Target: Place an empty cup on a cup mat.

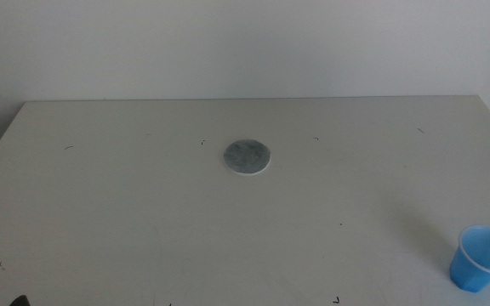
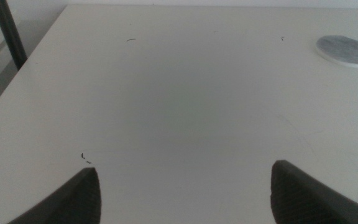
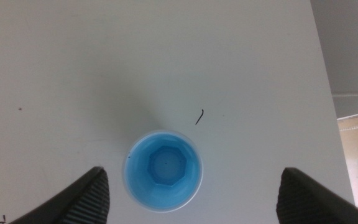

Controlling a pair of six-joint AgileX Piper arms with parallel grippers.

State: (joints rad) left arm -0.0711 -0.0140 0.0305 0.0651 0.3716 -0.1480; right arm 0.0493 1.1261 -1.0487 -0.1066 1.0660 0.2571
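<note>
Pre-grasp, I judge: nothing picked yet. The cup (image 1: 481, 258) stands upright and empty at the near right of the table (image 1: 143, 212); the cup mat (image 1: 247, 156) lies bare, well apart, centre-far. My right gripper (image 3: 191, 199) looks down at a tilt above the cup, jaws wide, holding nothing. Next I lower and close. Left gripper (image 2: 185, 193) waits near left, jaws wide, empty.

Right gripper (image 3: 192, 193) hangs above the table, pointing down at a tilt, its two dark jaws spread wide apart and holding nothing. Left gripper (image 2: 185, 193) sits low and tilted forward over the tabletop, jaws likewise parted and empty. Only the left gripper's tip shows in the middle view.
</note>
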